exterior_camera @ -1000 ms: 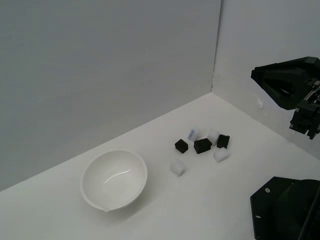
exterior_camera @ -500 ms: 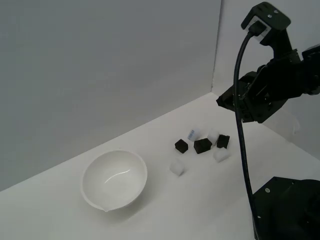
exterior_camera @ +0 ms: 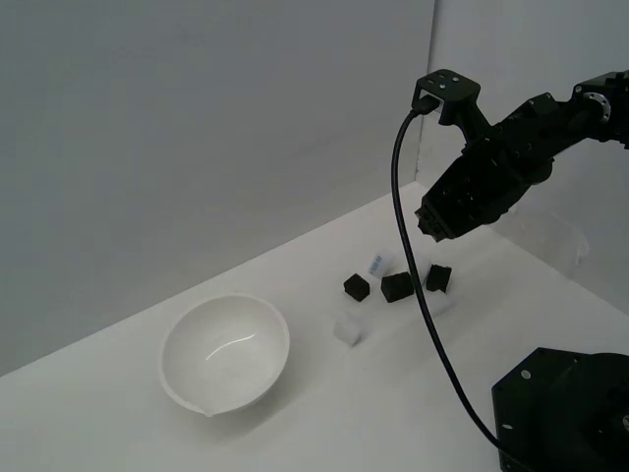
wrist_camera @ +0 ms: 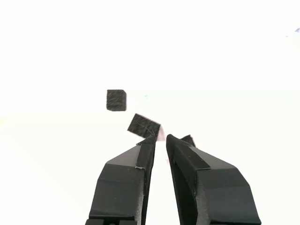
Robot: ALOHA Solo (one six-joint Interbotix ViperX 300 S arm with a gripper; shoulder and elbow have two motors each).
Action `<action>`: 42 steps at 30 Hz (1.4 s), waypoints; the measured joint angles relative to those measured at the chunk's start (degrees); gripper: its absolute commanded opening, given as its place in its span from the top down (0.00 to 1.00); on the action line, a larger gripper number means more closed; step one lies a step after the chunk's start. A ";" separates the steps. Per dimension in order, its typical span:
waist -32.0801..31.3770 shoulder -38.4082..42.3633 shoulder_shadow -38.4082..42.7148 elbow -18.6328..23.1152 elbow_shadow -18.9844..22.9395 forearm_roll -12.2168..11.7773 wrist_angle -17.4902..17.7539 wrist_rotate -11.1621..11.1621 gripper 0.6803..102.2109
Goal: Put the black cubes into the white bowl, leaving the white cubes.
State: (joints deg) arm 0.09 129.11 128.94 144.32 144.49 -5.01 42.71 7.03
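Three black cubes [exterior_camera: 357, 287], [exterior_camera: 397, 286], [exterior_camera: 438, 278] lie in a loose cluster with white cubes [exterior_camera: 347, 329], one of which has a bluish mark [exterior_camera: 378, 264]. The white bowl [exterior_camera: 226, 352] stands empty to the exterior view's left of them. My gripper [exterior_camera: 430, 228] hangs above the cluster, touching nothing. In the wrist view my gripper [wrist_camera: 161, 138] has its fingers nearly together with nothing between them. Two black cubes [wrist_camera: 116, 100], [wrist_camera: 144, 125] lie beyond the tips. A third [wrist_camera: 188, 139] peeks out beside one finger. The white cubes are washed out there.
Grey walls meet in a corner behind the cubes. The arm's black base [exterior_camera: 565, 413] sits at the exterior view's lower right. A black cable [exterior_camera: 418, 295] hangs from the wrist in front of the cubes, partly covering one white cube [exterior_camera: 439, 304].
The arm has swung in from the exterior view's right and come down over the cube cluster. Cubes and bowl have not moved.
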 measured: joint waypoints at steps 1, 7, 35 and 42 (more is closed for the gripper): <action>0.18 -0.97 -0.97 -0.53 -0.62 0.00 -0.18 0.09 0.87; 0.70 -6.68 -6.77 -4.48 -4.48 0.00 0.44 1.49 0.87; 5.71 -21.09 -21.27 -7.73 -7.65 1.58 11.34 8.96 0.02; 5.71 -24.52 -24.79 -7.73 -7.73 3.78 10.63 8.96 0.02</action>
State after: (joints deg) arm 5.80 104.59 104.15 136.58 136.76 -1.23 53.35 16.00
